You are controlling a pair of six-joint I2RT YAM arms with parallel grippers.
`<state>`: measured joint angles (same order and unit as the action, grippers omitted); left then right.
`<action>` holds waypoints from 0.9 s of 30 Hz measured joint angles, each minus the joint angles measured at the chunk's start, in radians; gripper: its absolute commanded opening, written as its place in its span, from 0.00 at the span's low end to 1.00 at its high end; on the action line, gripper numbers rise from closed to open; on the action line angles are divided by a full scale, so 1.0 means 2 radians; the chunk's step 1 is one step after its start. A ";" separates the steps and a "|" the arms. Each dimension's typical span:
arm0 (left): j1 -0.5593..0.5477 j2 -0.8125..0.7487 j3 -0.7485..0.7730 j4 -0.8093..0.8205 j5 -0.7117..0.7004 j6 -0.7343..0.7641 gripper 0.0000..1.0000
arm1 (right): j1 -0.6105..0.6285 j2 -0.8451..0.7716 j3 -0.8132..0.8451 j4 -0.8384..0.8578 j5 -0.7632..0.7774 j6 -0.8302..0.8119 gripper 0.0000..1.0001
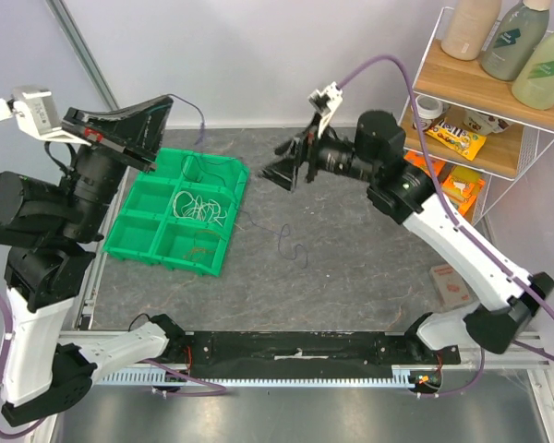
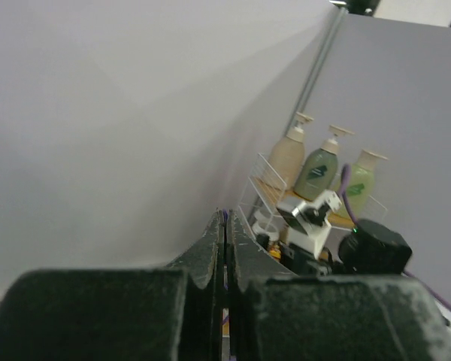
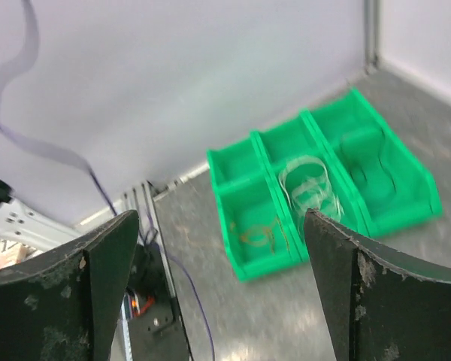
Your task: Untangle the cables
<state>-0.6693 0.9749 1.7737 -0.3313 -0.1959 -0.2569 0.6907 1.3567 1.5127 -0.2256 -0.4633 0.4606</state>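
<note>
My left gripper (image 1: 168,100) is raised high at the left, over the green bin tray (image 1: 129,242). It is shut on a thin purple cable (image 1: 203,121), and a purple strand shows between its pressed fingers (image 2: 226,216). The purple cable's loose end curls on the table (image 1: 290,245) and also shows in the right wrist view (image 3: 196,301). White cables (image 1: 199,205) (image 3: 310,188), an orange cable (image 1: 199,245) (image 3: 264,234) and a dark cable (image 1: 212,166) (image 3: 368,162) lie in separate bins. My right gripper (image 1: 283,163) (image 3: 222,218) hangs above the table's middle, open and holding nothing.
A white wire shelf (image 1: 512,148) with bottles and snack packets stands at the right. A flat packet (image 1: 452,282) lies on the table near the right arm. Walls close the back and the left, and a metal rail (image 1: 286,377) runs along the near edge.
</note>
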 measured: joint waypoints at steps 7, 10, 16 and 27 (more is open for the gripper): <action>0.000 0.017 -0.002 0.000 0.098 -0.068 0.02 | 0.004 0.071 0.090 0.121 -0.113 0.056 0.93; 0.000 0.019 -0.008 0.006 0.127 -0.088 0.02 | 0.022 0.082 0.080 0.198 -0.153 0.109 0.88; 0.000 0.023 -0.008 0.014 0.154 -0.110 0.02 | 0.074 0.081 0.011 0.318 -0.188 0.191 0.50; 0.000 0.016 0.004 0.007 0.105 -0.094 0.02 | 0.087 0.011 -0.081 0.198 -0.080 0.138 0.00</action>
<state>-0.6693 1.0061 1.7824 -0.3168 0.0135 -0.4454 0.8650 1.3781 1.3506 0.1711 -0.6235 0.7357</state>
